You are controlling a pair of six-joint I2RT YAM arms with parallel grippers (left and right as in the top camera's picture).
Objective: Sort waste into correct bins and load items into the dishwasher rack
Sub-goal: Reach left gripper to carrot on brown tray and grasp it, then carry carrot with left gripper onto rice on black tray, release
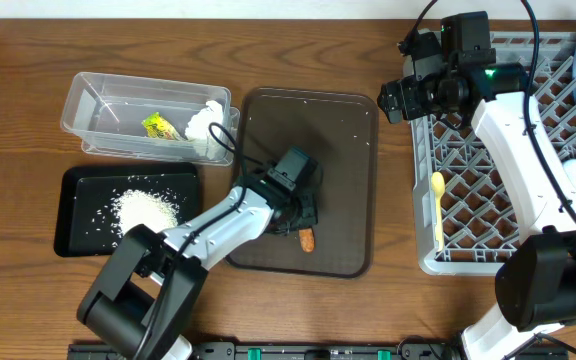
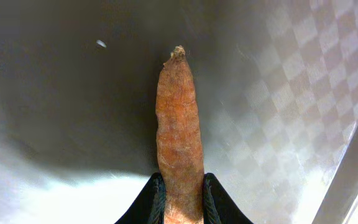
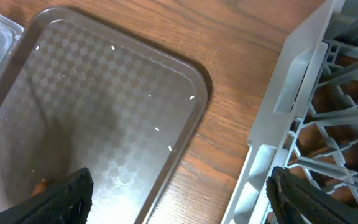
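My left jaws are clenched on the near end of the carrot (image 2: 179,124), which lies on the brown tray (image 1: 348,130) close to its six o'clock rim. The grip takes only the tip, so I judge the long free end could swing. I'd lift straight up and slowly before any sideways travel.

Rice (image 1: 146,208) sits in the black tray (image 1: 78,215), and the tissue (image 1: 205,122) and wrapper (image 1: 158,126) are in the tub (image 1: 98,100). The carrot likely belongs with the rice, at nine o'clock from here. That path crosses the brown tray's raised rim and the black tray's wall. I'd clear both with height, then let go low over a bare patch.

My right jaws are released and empty at one o'clock, by the rack (image 1: 458,160) edge and well apart, so the way looks open.
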